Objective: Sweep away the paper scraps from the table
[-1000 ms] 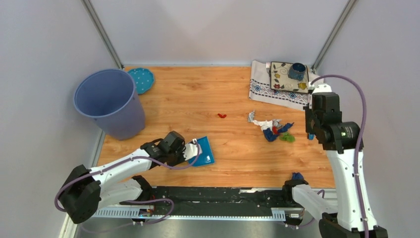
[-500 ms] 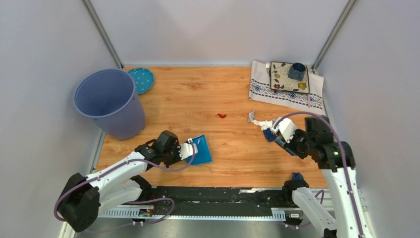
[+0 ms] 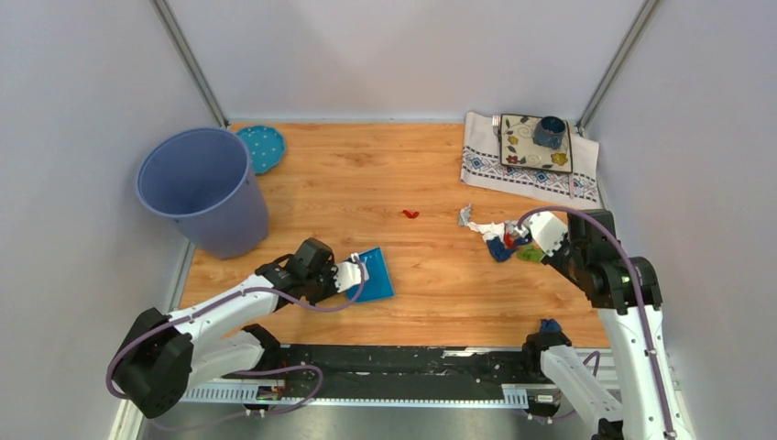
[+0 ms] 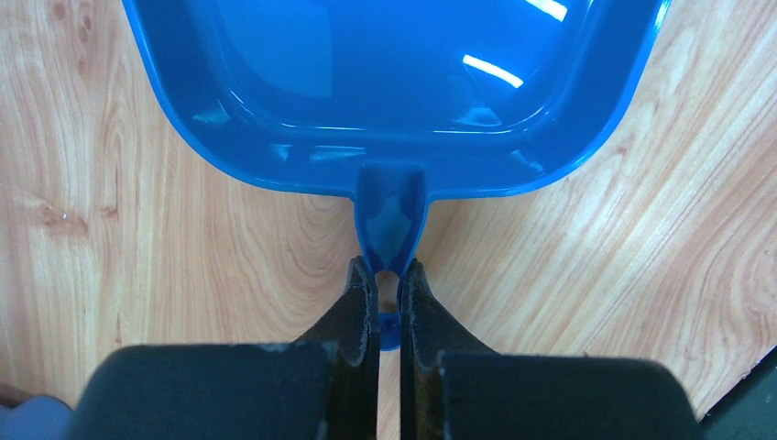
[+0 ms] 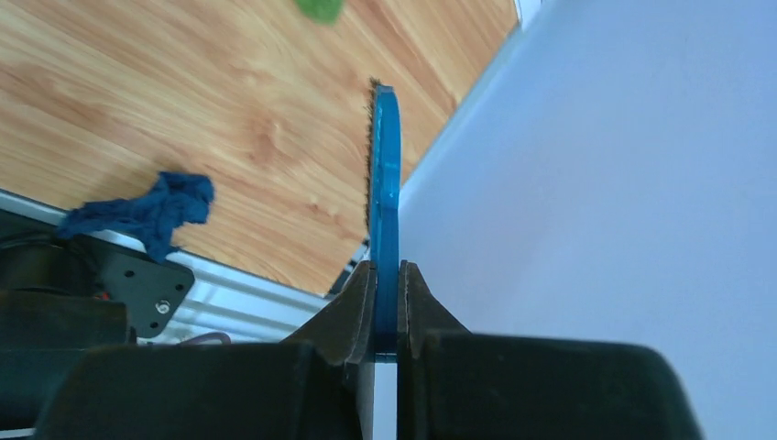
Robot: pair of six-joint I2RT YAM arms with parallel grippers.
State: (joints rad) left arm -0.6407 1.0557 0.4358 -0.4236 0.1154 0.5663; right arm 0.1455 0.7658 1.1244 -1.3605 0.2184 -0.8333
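**A:** How far along is the sweeping?

**B:** In my judgement, it is only at the beginning. The dustpan (image 4: pixel 394 82) is empty inside.

**A:** Where are the paper scraps (image 3: pixel 509 240)?

**B:** Most lie in one heap on the right part of the surface (image 3: pixel 366 165), white, dark blue and green together. A red scrap (image 3: pixel 410 214) lies alone near the middle. A grey scrap (image 3: pixel 465 215) is just left of the heap, and a dark blue scrap (image 5: pixel 147 213) is at the near edge, beside the black rail (image 3: pixel 394 359).

**A:** And the arms?

**B:** The left end effector (image 4: pixel 388 275) pinches the dustpan handle, and the pan rests on the surface, well apart from the heap. The right end effector (image 5: pixel 386 270) is pressed on a thin blue brush (image 5: pixel 385 183), just beside the heap.

**A:** What is left?

**B:** Nearly everything. All scraps must go into the pan, then probably into the purple bin (image 3: pixel 197 183).
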